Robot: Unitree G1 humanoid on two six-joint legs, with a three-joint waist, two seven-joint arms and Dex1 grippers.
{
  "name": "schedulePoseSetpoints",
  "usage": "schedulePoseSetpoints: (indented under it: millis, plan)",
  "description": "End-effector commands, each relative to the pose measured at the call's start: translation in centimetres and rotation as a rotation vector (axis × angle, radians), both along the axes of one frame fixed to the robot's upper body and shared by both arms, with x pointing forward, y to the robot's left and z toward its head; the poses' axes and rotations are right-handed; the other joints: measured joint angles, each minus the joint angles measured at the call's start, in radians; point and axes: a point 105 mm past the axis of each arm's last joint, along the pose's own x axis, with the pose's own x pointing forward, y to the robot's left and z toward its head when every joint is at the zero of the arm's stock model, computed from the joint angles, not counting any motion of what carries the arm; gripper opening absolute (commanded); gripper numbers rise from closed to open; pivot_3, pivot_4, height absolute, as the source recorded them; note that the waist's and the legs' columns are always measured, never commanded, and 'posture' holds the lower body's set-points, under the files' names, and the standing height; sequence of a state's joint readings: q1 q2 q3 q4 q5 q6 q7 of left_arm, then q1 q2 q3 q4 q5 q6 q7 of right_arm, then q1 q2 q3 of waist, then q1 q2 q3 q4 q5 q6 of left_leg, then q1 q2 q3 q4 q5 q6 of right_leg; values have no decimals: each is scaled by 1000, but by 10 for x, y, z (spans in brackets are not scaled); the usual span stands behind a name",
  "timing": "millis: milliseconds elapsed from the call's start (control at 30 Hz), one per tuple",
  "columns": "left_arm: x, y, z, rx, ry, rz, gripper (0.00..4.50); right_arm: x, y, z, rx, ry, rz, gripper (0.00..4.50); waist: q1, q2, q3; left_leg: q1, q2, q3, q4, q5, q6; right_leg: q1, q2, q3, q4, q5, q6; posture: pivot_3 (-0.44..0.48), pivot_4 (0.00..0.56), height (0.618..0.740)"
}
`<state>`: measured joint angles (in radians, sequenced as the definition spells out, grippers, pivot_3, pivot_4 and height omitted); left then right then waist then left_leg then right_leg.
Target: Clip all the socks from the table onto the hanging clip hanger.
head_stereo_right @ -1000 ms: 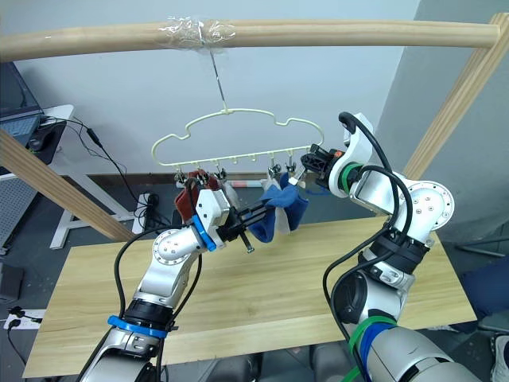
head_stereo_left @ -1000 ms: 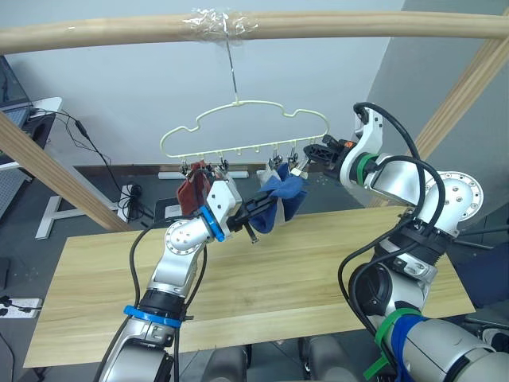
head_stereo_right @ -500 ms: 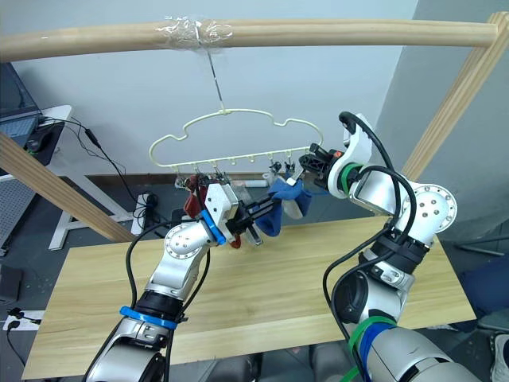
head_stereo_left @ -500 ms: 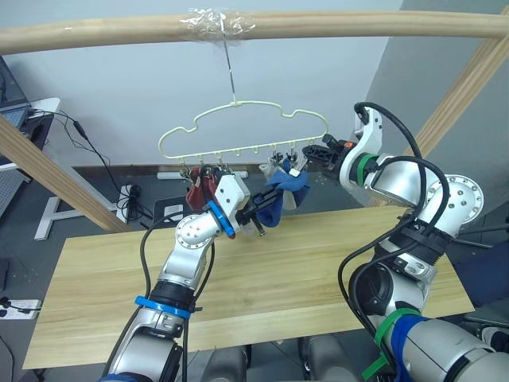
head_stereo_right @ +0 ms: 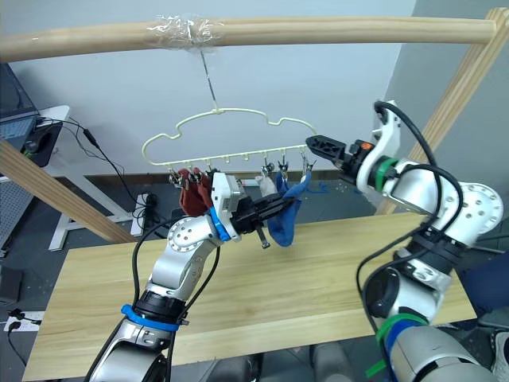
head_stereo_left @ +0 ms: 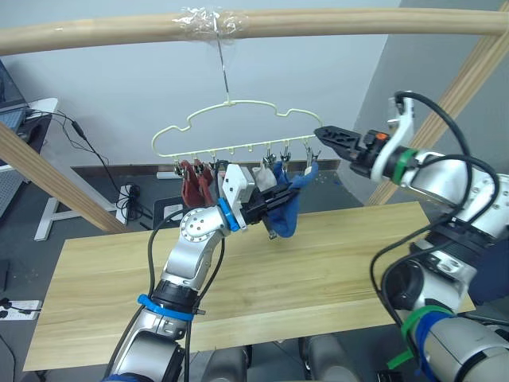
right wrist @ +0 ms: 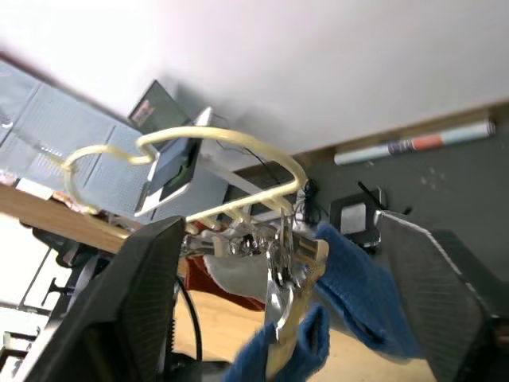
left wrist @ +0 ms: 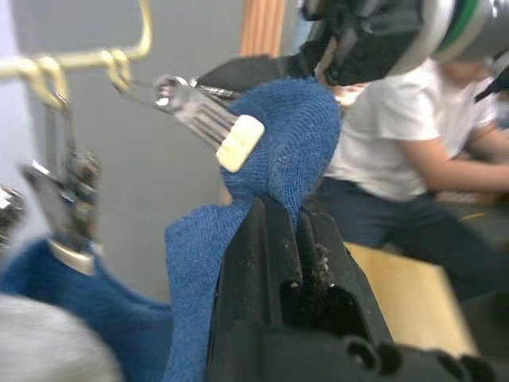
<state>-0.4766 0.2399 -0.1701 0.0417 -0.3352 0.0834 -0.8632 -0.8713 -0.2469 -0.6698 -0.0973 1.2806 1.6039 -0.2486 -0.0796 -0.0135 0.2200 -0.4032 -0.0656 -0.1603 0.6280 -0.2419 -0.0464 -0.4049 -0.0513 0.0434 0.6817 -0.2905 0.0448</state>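
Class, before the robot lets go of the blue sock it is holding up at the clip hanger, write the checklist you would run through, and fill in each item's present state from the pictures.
1. Left gripper shut on the blue sock: ok.
2. Sock's edge caught in the end clip: cannot tell; the clip touches the knit, but its bite is hidden.
3. Right gripper open and off the clip hanger: ok, it sits just beside the hanger's end.
4. Hanger's hook on the round wooden beam: ok.
5. Rust red socks hanging from clips: ok.
6. Table bare of socks: ok, none lie on the visible part.
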Motion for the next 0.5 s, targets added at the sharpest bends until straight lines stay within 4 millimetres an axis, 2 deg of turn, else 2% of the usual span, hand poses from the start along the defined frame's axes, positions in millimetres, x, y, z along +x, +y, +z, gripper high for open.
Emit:
schedulePoseSetpoints:
  millis: [33, 133, 233, 333, 400, 500]
  plan:
    - [-10, -11, 8, -60, 88, -84, 504, -10, 2, 6, -43, -81, 30, 4043, -5, 0, 0, 0, 0, 0, 0, 0, 0, 0, 0, 0, 0, 0, 0, -47, 231, 740]
    - [-13, -13, -4, -45, 201, -127, 1245, -12, -1, -6, -81, -81, -2, 4043, -9, 1, 0, 1, 1, 1, 0, 0, 0, 0, 0, 1, 1, 0, 0, -51, 229, 740]
    - [-7, -8, -17, -10, 254, -98, 2056, -15, -5, -19, -129, -81, -26, 4043, -7, 1, 0, 1, 4, 0, 0, 0, 0, 0, 6, 0, 1, 0, 0, -53, 229, 740]
    - [12, 13, -30, 61, 207, 38, 2942, -29, -7, -41, -317, -129, -9, 4043, -3, 1, 1, 1, 4, 1, 1, 0, 0, 0, 7, 1, 1, 0, 0, -56, 230, 740]
    - [22, 34, -37, 108, 197, 119, 2942, -42, -10, -59, -485, -202, 32, 4043, 0, 1, 1, 0, 3, 0, 0, 0, 0, 0, 7, 1, -1, 0, 0, -50, 229, 740]
    - [31, 74, -48, 195, 192, 231, 2942, -59, -19, -84, -582, -243, 96, 4043, -3, -1, 2, 0, 4, 0, 0, 0, -1, 0, 8, 0, -2, 0, 1, -29, 227, 740]
